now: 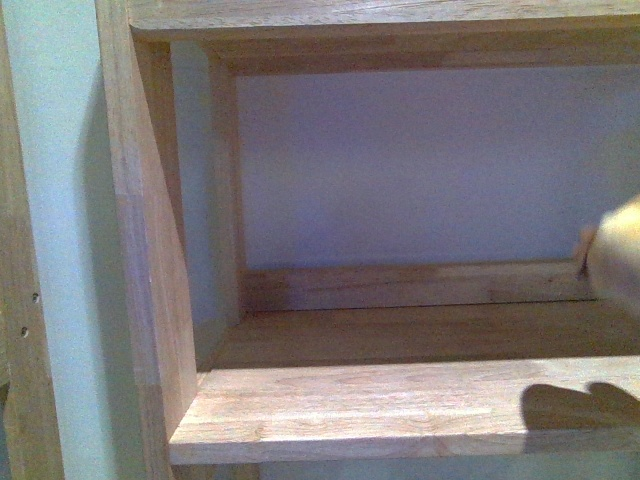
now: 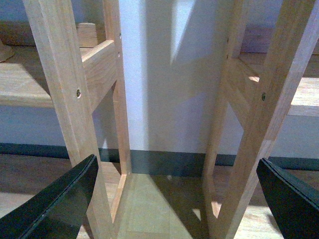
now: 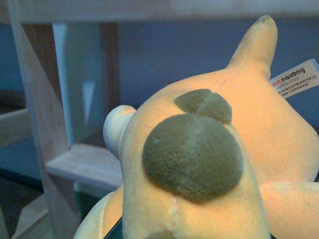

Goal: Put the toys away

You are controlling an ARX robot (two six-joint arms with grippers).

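The orange-yellow plush toy (image 3: pixel 209 164) fills the right wrist view, with two dark olive patches and a white label at its far side. My right gripper is shut on it; the fingers are hidden under the plush. In the front view only a blurred edge of the plush toy (image 1: pixel 618 255) shows at the right border, level with the back of a wooden shelf (image 1: pixel 400 400), and its shadow falls on the shelf's front board. My left gripper (image 2: pixel 177 199) is open and empty, its dark fingers (image 2: pixel 55 204) wide apart, well above the floor before the shelf unit's legs.
The wooden shelf unit has a side panel (image 1: pixel 150 250), a back rail (image 1: pixel 400 285) and an upper board (image 1: pixel 380 15). Behind it is a pale wall (image 1: pixel 430 160). In the left wrist view, wooden posts (image 2: pixel 65 99) stand on a wood floor with a dark skirting board (image 2: pixel 164 162).
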